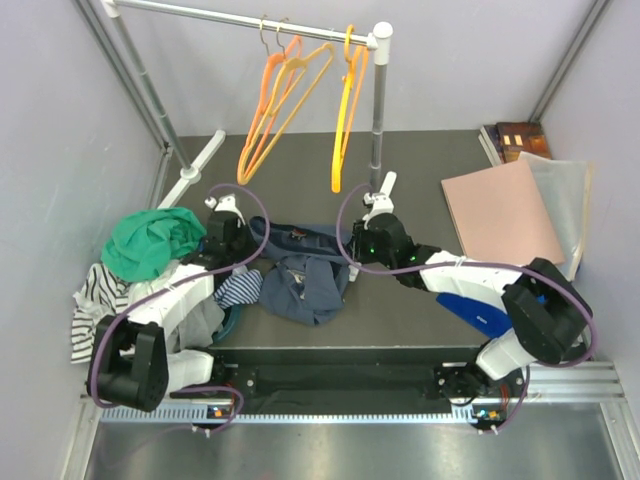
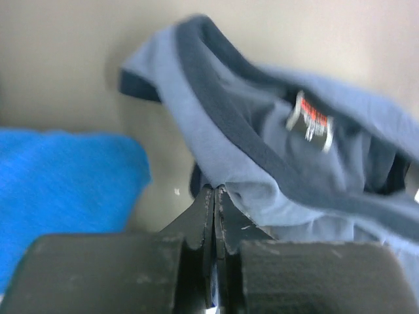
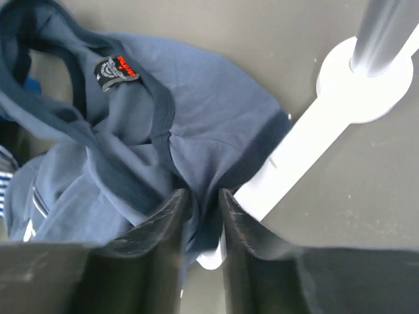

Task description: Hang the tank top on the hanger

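The navy tank top (image 1: pixel 305 275) lies crumpled on the dark table between my two arms, label side up. My left gripper (image 1: pixel 252 236) is shut on its left edge; in the left wrist view the jaws (image 2: pixel 215 191) pinch a fold of the cloth (image 2: pixel 262 131). My right gripper (image 1: pixel 354 252) is slightly open at the top's right edge; in the right wrist view the fingers (image 3: pixel 203 199) stand apart at a fold of the cloth (image 3: pixel 196 111). The amber hanger (image 1: pixel 345 110) hangs on the rack's rail at the back, right of two redder orange hangers (image 1: pixel 275 100).
A green garment (image 1: pixel 150 240) and striped cloth (image 1: pixel 100 295) lie at the left. The rack's pole (image 1: pixel 380 110) and white foot (image 3: pixel 308 163) stand just beyond my right gripper. A pink folder (image 1: pixel 500 210) and books (image 1: pixel 520 135) lie at the right. Something bright blue (image 2: pixel 65 176) shows beside the top.
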### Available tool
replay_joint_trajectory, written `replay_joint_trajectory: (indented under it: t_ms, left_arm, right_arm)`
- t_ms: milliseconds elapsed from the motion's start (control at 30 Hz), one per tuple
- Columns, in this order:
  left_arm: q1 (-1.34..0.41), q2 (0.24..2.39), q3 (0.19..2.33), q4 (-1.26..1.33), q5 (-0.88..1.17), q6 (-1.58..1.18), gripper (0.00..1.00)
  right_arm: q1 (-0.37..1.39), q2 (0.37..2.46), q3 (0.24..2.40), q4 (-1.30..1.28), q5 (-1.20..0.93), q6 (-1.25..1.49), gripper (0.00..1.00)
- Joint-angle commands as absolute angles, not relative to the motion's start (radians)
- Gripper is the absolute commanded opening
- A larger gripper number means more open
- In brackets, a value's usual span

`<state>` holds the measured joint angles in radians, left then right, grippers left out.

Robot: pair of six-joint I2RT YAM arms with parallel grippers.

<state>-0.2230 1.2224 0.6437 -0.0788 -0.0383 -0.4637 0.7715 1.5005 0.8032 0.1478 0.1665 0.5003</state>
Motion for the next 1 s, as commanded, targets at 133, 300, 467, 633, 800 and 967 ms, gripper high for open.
replay_joint_trajectory:
  t_ms: [133, 300, 467, 633, 800, 967]
  left_arm:
    - [-0.219, 1.148, 0.643, -0.072, 0.011, -0.512, 0.99]
    - [-0.219, 1.112, 0.693, -0.127, -0.055, -0.508, 0.99]
    - [-0.218, 1.108, 0.696, -0.101, -0.106, -0.511, 0.99]
    - [-0.218, 1.131, 0.724, -0.095, -0.106, -0.499, 0.99]
    - [-0.218, 1.131, 0.733, -0.092, -0.106, -0.489, 0.99]
    - [-0.216, 1.112, 0.718, -0.097, -0.11, -0.485, 0.99]
  right_arm:
    - [0.799, 1.316, 0.83, 0.037, 0.28, 0.391, 0.79]
    - [0.816, 1.091, 0.792, -0.081, 0.377, 0.328, 0.81]
    - [0.822, 0.881, 0.787, -0.153, 0.399, 0.259, 0.81]
    - [0.822, 0.79, 0.925, -0.117, 0.367, 0.18, 0.84]
    - [0.822, 0.86, 1.092, 0.051, 0.272, 0.124, 0.84]
    - [0.822, 0.96, 1.204, 0.228, 0.207, 0.106, 0.84]
